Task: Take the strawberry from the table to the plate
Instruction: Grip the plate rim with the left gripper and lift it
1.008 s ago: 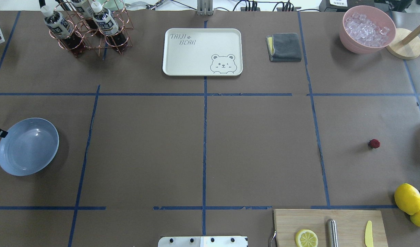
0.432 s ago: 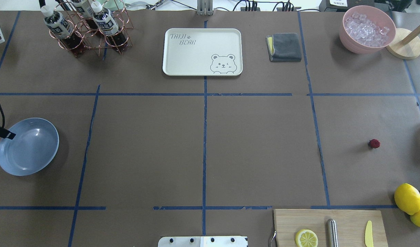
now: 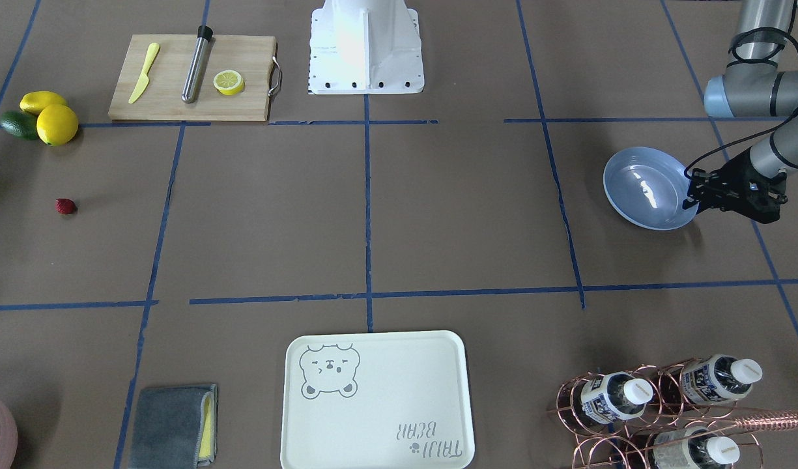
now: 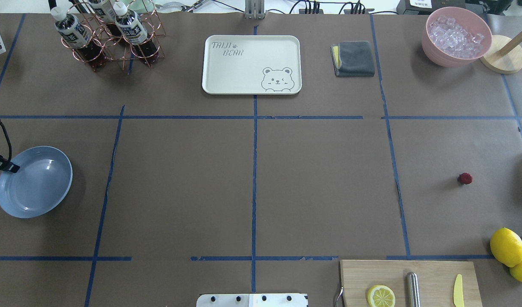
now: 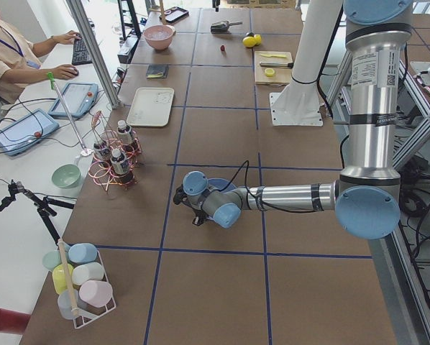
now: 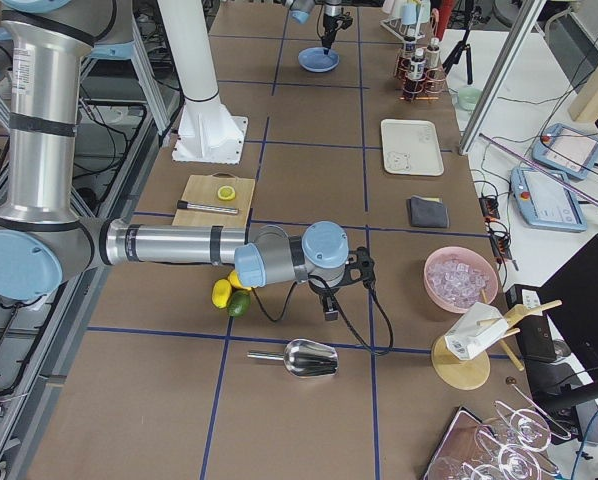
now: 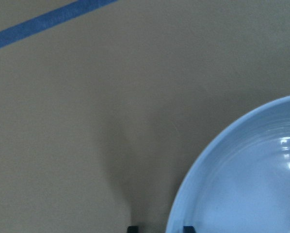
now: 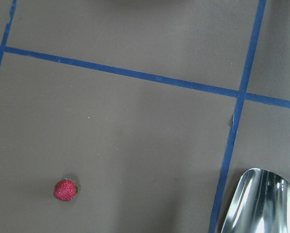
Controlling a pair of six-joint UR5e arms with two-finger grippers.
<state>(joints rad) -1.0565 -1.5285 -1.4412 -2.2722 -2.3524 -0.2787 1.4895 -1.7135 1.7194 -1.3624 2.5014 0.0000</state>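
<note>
The strawberry (image 4: 465, 178) sits on table (image 4: 320, 187), well apart from plate (image 4: 35, 183); left end effector (image 3: 688, 190) straddles its rim, part open, empty; right end effector (image 6: 330, 310): wide open, empty, above table; centre it over strawberry, pinch gently.

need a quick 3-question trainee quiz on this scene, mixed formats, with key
1. True or false: the strawberry lies on the plate.
2. Which gripper is at the plate's rim? A) left gripper B) the other one C) neither
3. Fill in: on the cutting board, between its handle and the metal rod, lies half a ____.
Key: 1 false, it lies on the table; 2 A; 3 lemon.
</note>
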